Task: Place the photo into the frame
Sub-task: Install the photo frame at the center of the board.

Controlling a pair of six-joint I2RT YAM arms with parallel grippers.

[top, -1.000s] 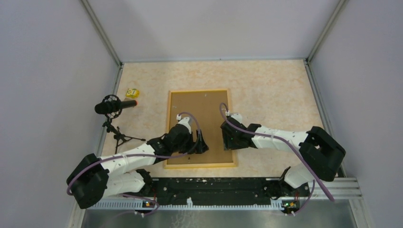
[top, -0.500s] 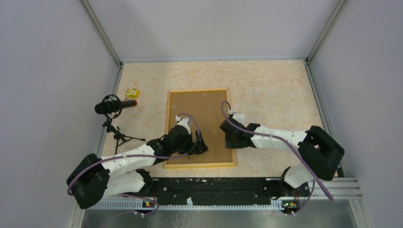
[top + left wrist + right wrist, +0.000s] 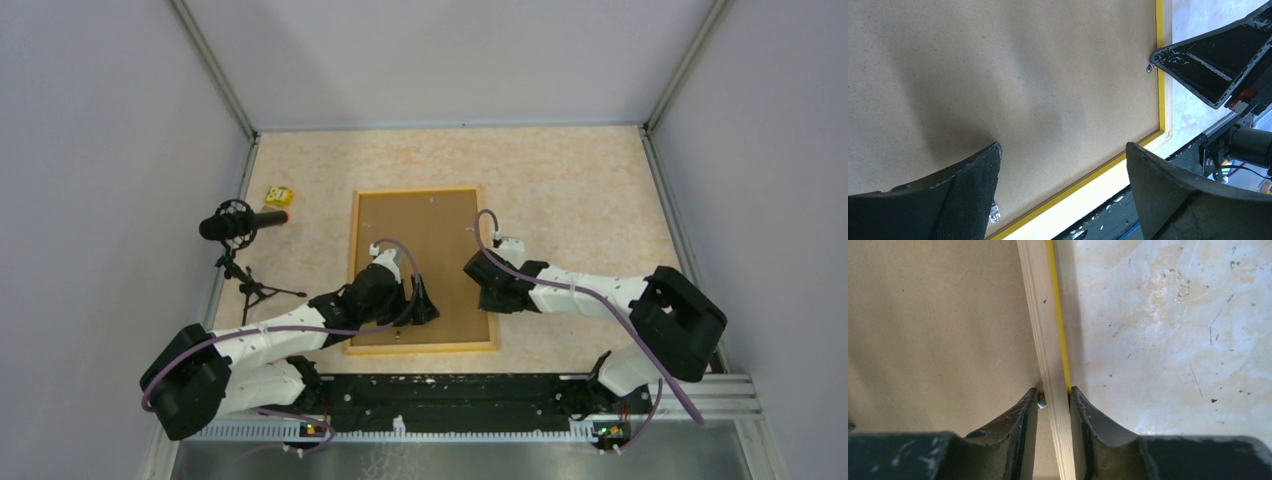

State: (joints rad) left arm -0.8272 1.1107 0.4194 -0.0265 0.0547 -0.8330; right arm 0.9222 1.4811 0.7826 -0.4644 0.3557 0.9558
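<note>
The frame [image 3: 418, 190] lies face down on the table, its yellow-orange border round the brown backing board [image 3: 425, 235]. The photo is not in view. My left gripper [image 3: 424, 303] hovers open over the board's near part; in the left wrist view [image 3: 1063, 150] its jaws stand wide apart above the board [image 3: 998, 75] and the frame's near border [image 3: 1083, 186]. My right gripper [image 3: 487, 290] straddles the frame's right border. In the right wrist view [image 3: 1054, 392] its fingers are closed on the wooden border [image 3: 1040, 315], with a small metal tab [image 3: 1041, 403] beside the left finger.
A black microphone on a tripod [image 3: 240, 222] stands at the left, with a small yellow object [image 3: 278, 196] beyond it. Grey walls enclose the beige table [image 3: 570, 190]. A black rail [image 3: 450, 390] runs along the near edge.
My right wrist has turned and shifted slightly right along the frame's right border. The left arm and the frame have stayed still.
</note>
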